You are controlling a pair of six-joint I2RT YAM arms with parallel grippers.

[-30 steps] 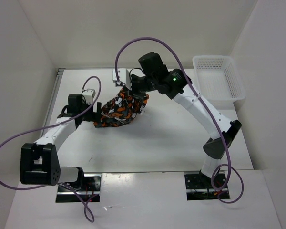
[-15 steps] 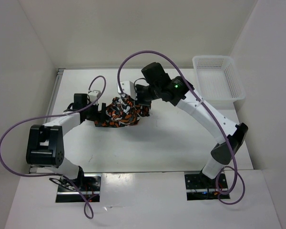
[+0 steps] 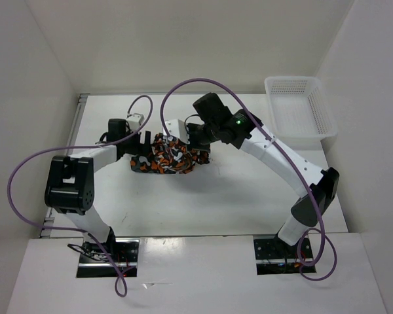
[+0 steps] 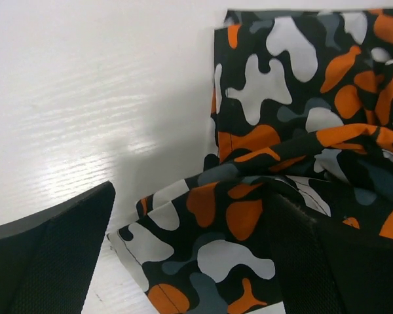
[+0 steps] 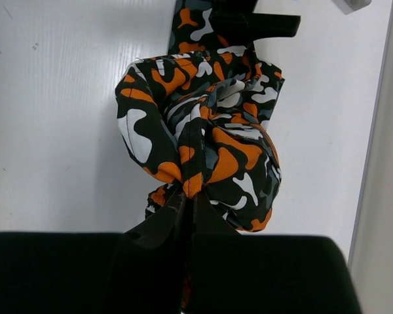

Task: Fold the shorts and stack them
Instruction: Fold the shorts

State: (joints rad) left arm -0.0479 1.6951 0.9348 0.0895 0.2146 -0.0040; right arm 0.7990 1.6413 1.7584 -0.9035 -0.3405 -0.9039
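Top external: shorts point(image 3: 170, 155) bunched mid-table point(image 3: 236, 190), long axis left-right, one arm at each end. Right fingers point(image 5: 185, 212) pinched shut on fold at right end. Left fingers point(image 4: 85, 222) wide open, gripping nothing, loose hem corner between them. I judge left arm placed for next grab.
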